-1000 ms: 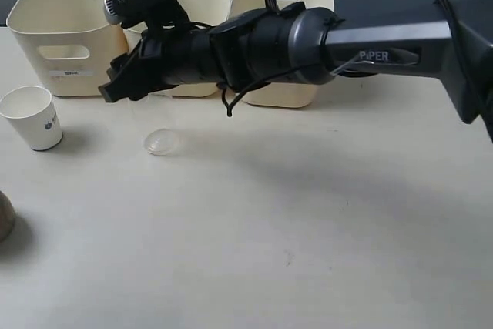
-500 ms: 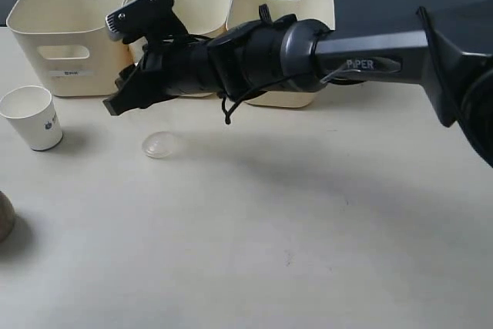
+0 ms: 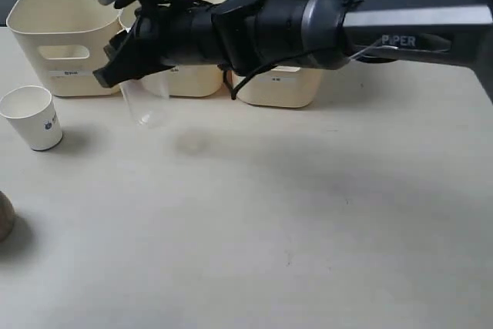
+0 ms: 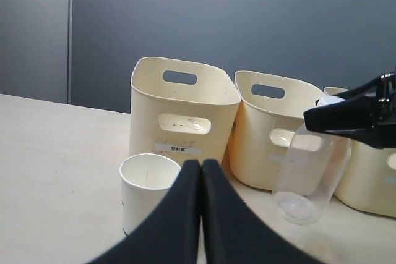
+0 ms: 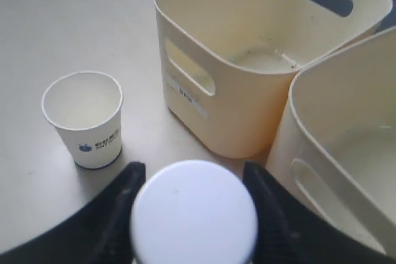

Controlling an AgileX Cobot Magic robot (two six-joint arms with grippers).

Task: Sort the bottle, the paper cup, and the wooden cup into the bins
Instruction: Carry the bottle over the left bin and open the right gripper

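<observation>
My right gripper (image 3: 122,75) reaches across to the left and is shut on the bottle (image 3: 143,104), which hangs clear of the table in front of the bins. The wrist view shows its white cap (image 5: 193,211) between the two black fingers (image 5: 120,205). The bottle (image 4: 306,174) also shows in the left wrist view. The paper cup (image 3: 32,117) stands left of it, in front of the left bin (image 3: 69,44). The wooden cup (image 3: 4,216) lies at the left edge. My left gripper (image 4: 201,165) is shut and empty, facing the paper cup (image 4: 148,190) from the near side.
Three cream bins line the far side: left bin (image 5: 247,60), middle bin (image 3: 196,78) and right bin (image 3: 285,90). The long right arm (image 3: 400,32) spans the table above the bins' fronts. A grey wall stands behind.
The right gripper has lifted the bottle off the table and raised it towards the bins. The paper cup and wooden cup have not moved.
</observation>
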